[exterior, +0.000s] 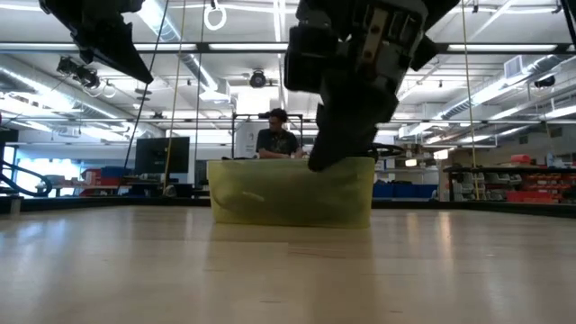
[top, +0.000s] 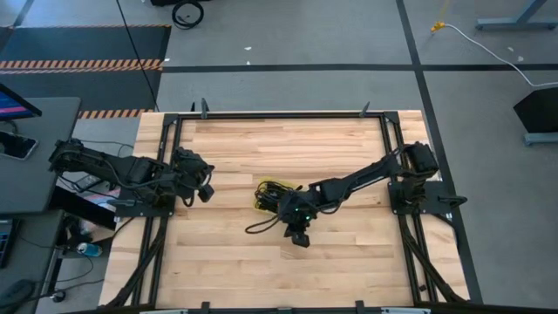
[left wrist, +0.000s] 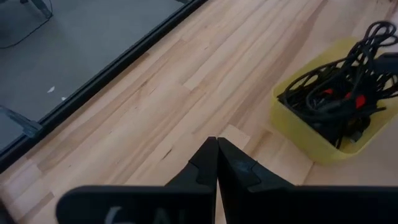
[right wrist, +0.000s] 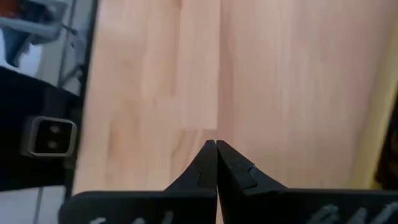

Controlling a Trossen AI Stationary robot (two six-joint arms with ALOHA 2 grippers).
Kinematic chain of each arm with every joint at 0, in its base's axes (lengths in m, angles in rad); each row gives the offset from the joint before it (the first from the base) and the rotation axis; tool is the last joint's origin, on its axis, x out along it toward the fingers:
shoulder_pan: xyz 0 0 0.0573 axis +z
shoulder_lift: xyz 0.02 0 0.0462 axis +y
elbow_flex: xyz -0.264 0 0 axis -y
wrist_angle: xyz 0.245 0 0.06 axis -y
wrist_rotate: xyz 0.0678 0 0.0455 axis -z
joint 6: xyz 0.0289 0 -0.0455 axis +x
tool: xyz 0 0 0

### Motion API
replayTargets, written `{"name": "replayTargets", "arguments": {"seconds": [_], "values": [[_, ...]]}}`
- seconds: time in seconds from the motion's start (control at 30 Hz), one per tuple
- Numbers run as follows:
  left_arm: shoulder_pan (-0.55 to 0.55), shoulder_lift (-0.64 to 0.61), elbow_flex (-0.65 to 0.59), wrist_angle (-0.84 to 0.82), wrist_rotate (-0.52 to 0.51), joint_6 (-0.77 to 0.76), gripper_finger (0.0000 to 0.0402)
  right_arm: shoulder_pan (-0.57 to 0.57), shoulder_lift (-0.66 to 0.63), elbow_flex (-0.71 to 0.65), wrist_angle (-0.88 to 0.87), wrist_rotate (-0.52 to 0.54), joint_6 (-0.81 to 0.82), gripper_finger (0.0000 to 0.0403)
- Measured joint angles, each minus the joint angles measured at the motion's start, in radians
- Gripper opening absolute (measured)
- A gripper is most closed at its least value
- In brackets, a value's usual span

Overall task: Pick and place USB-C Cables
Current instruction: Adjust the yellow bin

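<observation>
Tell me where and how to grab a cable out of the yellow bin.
Probably best from straight above: the yellow bin has walls all round and an open top. Aim for a loop of the USB-C cables that arches above the rim, rather than the tangled mass lower down. The right gripper, fingers shut, is beside the bin; the left gripper, also shut, waits at the table's left.

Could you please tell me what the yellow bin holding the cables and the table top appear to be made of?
The yellow bin looks like thin, slightly translucent plastic: smooth walls, rounded corners, light showing through in the low view. The table top appears to be light wood planks with visible grain and seams, and a soft sheen, probably sealed.
</observation>
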Motion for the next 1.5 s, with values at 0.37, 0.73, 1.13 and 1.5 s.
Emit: {"name": "replayTargets", "arguments": {"seconds": [0.37, 0.73, 1.13, 1.5], "values": [[0.000, 0.000, 0.000, -0.014, 0.000, 0.003, 0.0008, 0.019, 0.022, 0.001, -0.079, 0.093, -0.002, 0.0000], [0.000, 0.000, 0.000, -0.014, 0.000, 0.002, 0.0008, -0.012, 0.022, 0.001, -0.209, 0.075, -0.125, 0.0000], [0.000, 0.000, 0.000, -0.014, 0.000, -0.009, 0.0008, -0.057, 0.014, 0.007, -0.249, 0.079, -0.192, 0.0000], [0.000, 0.000, 0.000, -0.013, 0.000, -0.009, 0.0008, -0.109, -0.213, 0.097, -0.268, 0.275, -0.247, 0.0000]]}}
